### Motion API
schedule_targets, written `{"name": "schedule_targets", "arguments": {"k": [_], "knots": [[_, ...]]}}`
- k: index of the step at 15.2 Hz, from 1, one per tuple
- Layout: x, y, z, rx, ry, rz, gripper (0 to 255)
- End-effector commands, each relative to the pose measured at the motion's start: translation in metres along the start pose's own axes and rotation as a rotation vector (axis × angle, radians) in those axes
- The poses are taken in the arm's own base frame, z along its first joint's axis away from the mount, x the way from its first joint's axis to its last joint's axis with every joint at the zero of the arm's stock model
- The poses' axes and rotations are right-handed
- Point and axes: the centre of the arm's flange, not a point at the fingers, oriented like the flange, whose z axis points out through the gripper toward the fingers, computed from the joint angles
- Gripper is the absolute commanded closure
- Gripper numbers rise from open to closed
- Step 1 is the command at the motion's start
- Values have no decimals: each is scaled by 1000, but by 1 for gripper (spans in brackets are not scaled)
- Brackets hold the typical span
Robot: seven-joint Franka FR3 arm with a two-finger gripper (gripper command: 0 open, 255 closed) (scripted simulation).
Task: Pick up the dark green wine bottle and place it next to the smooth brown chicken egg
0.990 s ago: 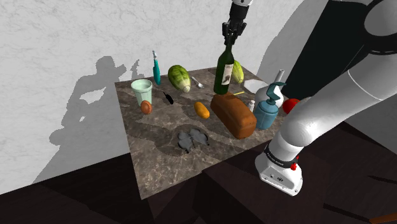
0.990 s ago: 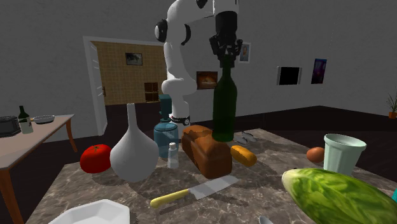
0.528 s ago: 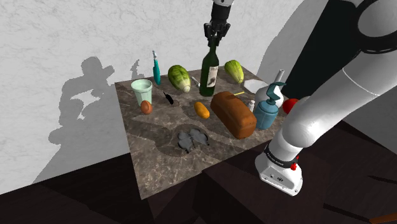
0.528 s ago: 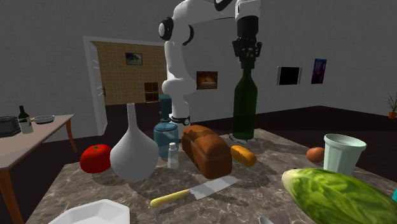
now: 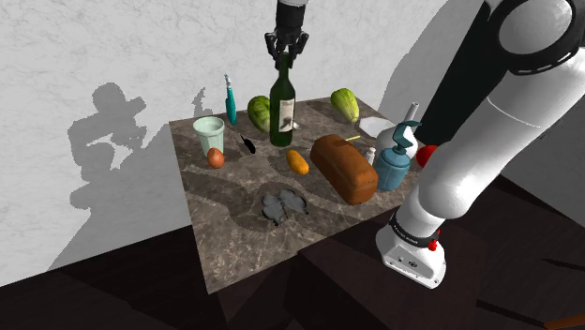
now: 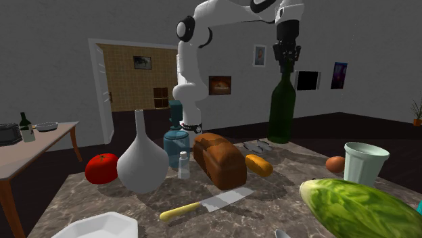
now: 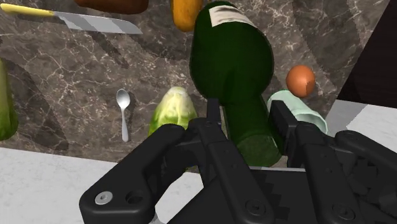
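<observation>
Shoulder view: a dark, veined marble worktop [image 5: 234,220] stands against a rough white wall [image 5: 94,47], and the second exterior view adds grey walls with framed pictures [image 6: 308,80] and a lit doorway [image 6: 135,74]. The black pincer [image 5: 284,58] grips the neck of the dark green wine bottle [image 5: 282,117], the one bottle over this worktop, upright directly beneath it. I cannot tell whether its base touches the marble. The one smooth brown egg [image 5: 217,158] lies apart from the bottle, just beside one pale green cup [image 5: 208,134]. Also here: two green lettuce heads [image 5: 263,113], one brown bread loaf [image 5: 343,167], one red tomato [image 6: 101,168], one yellow-handled knife [image 6: 203,204], one metal spoon [image 7: 123,102].
</observation>
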Motion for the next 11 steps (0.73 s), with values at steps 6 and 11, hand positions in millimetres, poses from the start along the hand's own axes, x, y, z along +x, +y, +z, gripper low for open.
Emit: {"name": "schedule_targets", "arguments": {"k": [6, 11], "knots": [[19, -88, 2, 0, 0, 2, 255], [33, -153, 3, 0, 0, 2, 255]]}}
